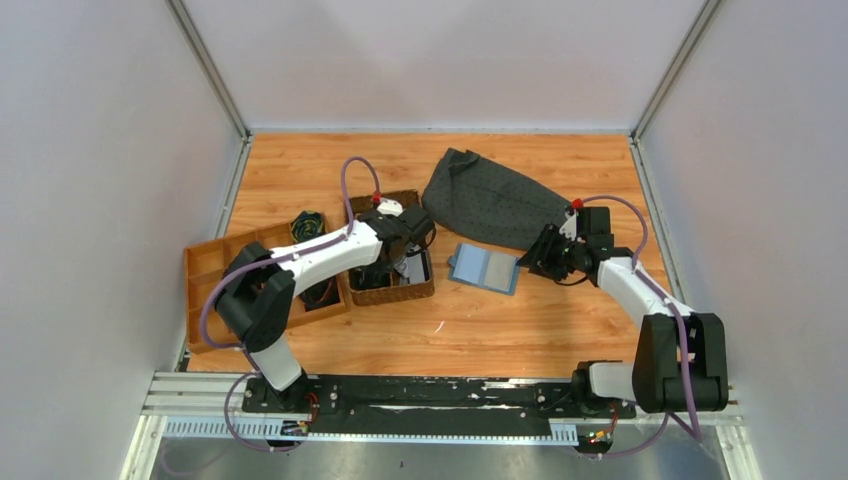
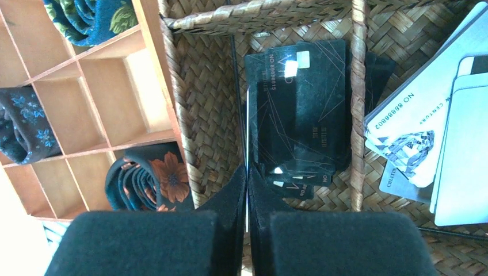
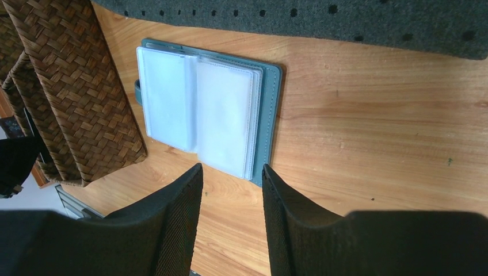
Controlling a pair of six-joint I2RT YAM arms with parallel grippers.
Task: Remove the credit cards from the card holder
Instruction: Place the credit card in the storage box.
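Note:
The blue-teal card holder [image 1: 484, 268] lies open on the table, its pale clear sleeves [image 3: 207, 115] facing up. My right gripper [image 3: 232, 169] hovers open just short of its near edge, at its right in the top view [image 1: 537, 260]. My left gripper [image 2: 248, 172] is over the woven basket [image 1: 390, 292], shut on a thin credit card [image 2: 247, 132] seen edge-on as a pale line between the pads. Below it in the basket lie black cards [image 2: 299, 115], and pale cards [image 2: 426, 126] sit in the neighbouring compartment.
A dark grey dotted cloth [image 1: 495, 205] lies behind the holder. A wooden divided tray [image 1: 210, 270] left of the basket holds rolled ties [image 2: 149, 181]. The basket's woven wall [image 3: 75, 86] stands close to the holder's left side.

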